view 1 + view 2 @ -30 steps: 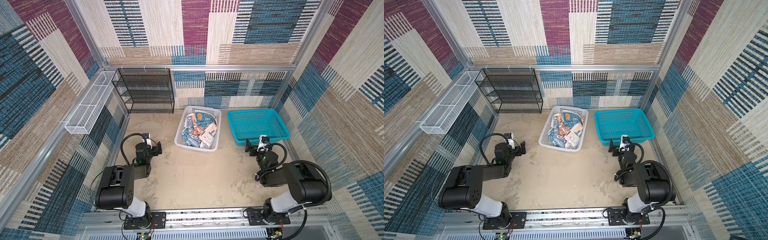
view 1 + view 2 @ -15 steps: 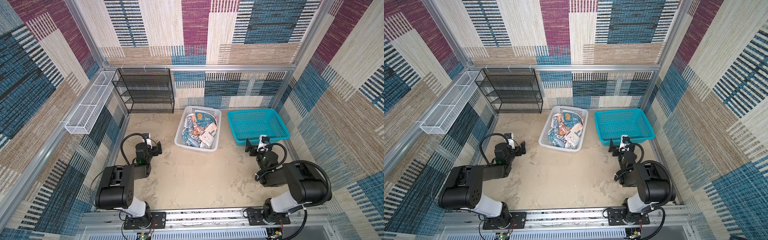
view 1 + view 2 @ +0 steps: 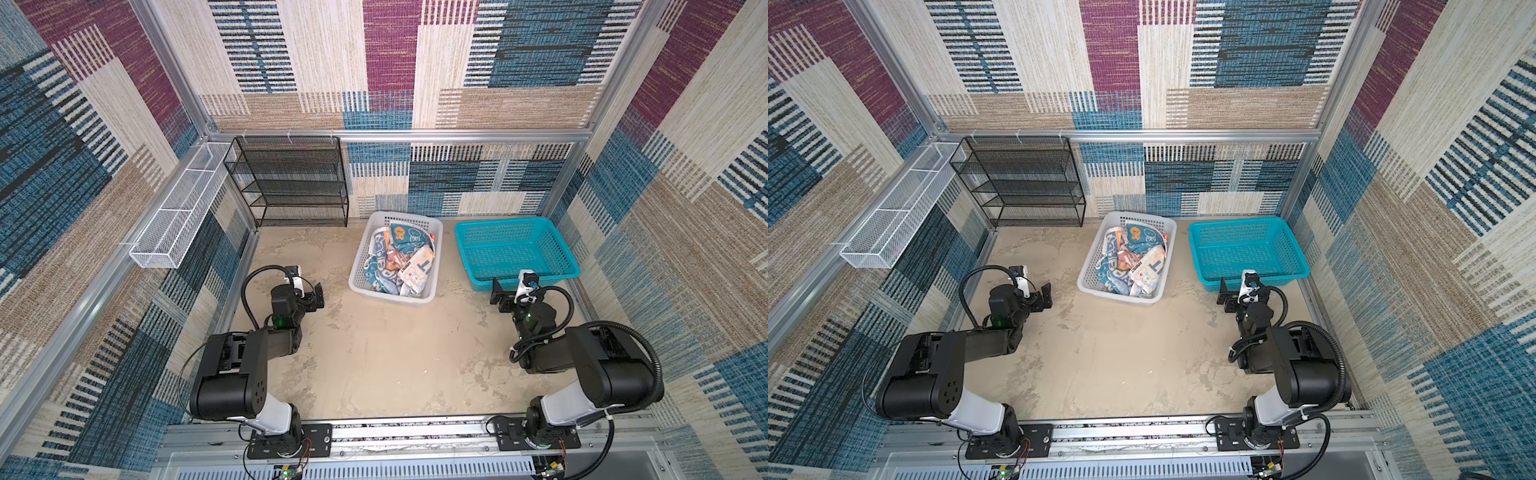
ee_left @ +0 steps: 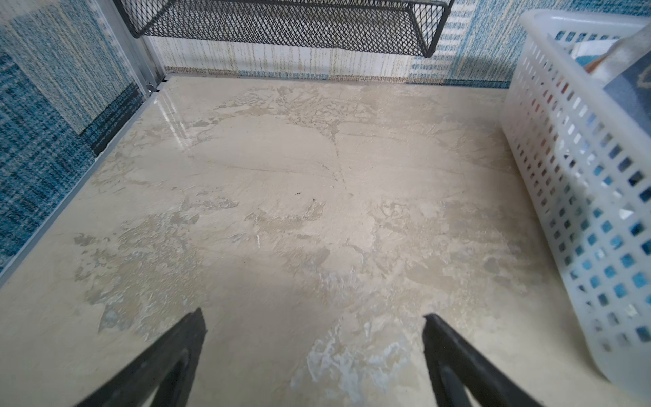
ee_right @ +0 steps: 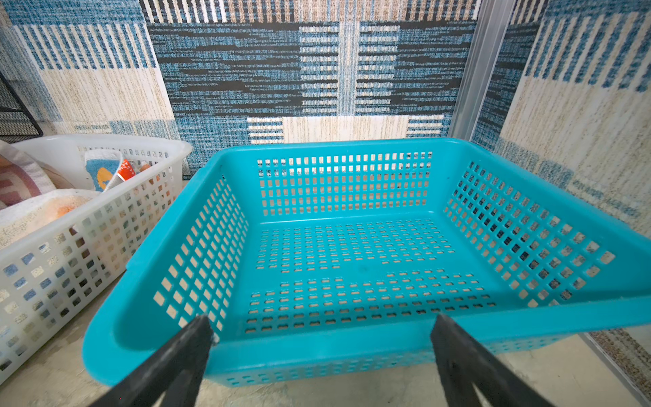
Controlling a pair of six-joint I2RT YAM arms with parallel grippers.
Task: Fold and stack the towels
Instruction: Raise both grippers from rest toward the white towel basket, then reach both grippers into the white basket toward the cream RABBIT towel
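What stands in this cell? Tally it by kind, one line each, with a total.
Baskets: 2 (white basket, teal basket)
Wire racks: 2 (black shelf, white wall tray)
Pincers: 2 (left pincer, right pincer, both open)
Total: 6
Towels: heaped in the white basket, count unclear.

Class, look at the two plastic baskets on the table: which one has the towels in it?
The white basket, left of the teal basket in both top views. It holds the crumpled towels; the teal one holds nothing.

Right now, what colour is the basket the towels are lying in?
White: a plastic basket with gridded holes, the towels crumpled inside. It shows clearest in a top view.
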